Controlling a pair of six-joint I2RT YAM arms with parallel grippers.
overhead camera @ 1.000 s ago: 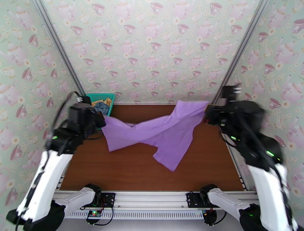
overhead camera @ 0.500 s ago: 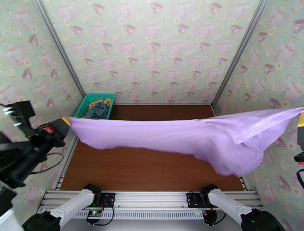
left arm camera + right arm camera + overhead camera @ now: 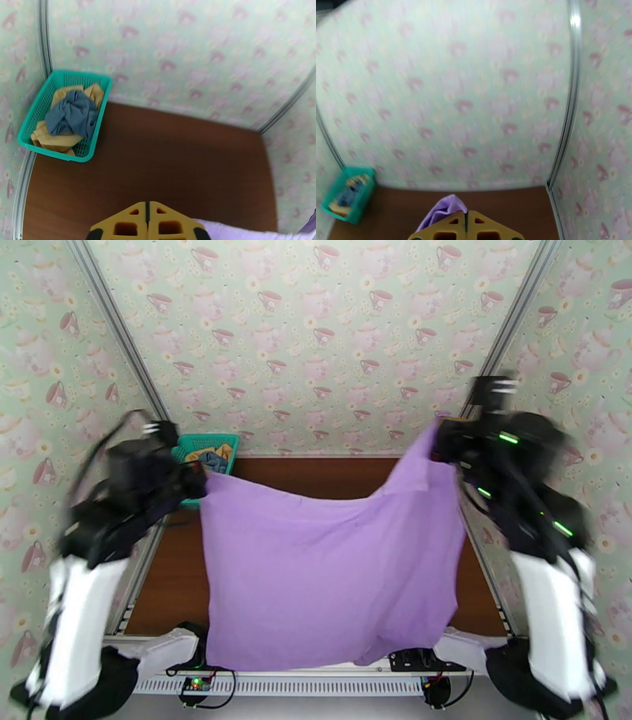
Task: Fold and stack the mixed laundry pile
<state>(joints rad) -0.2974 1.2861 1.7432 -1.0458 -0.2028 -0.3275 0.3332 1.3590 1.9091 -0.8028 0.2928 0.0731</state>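
The left gripper (image 3: pixel 147 206) has its yellow fingers (image 3: pixel 126 225) pressed together on one top corner of the purple T-shirt (image 3: pixel 332 571), and the cloth shows just below it to its right. The right gripper (image 3: pixel 466 216) is likewise pinched tight on the opposite top corner, with a fold of purple bunched just left of its fingers. Between the two raised grippers the shirt hangs spread like a curtain. Its upper edge sags in the middle, and in the top view its lower hem covers part of the arm bases. Below and beyond both grippers lies the brown desk (image 3: pixel 177 165). Far ahead and to the left of the left gripper, in the back corner of the desk, stands a teal basket (image 3: pixel 85 152). It holds the grey-blue piece (image 3: pixel 73 112), crumpled on top of the mustard-yellow piece (image 3: pixel 53 140). Behind the basket rises the teacup-patterned wall (image 3: pixel 316 335).
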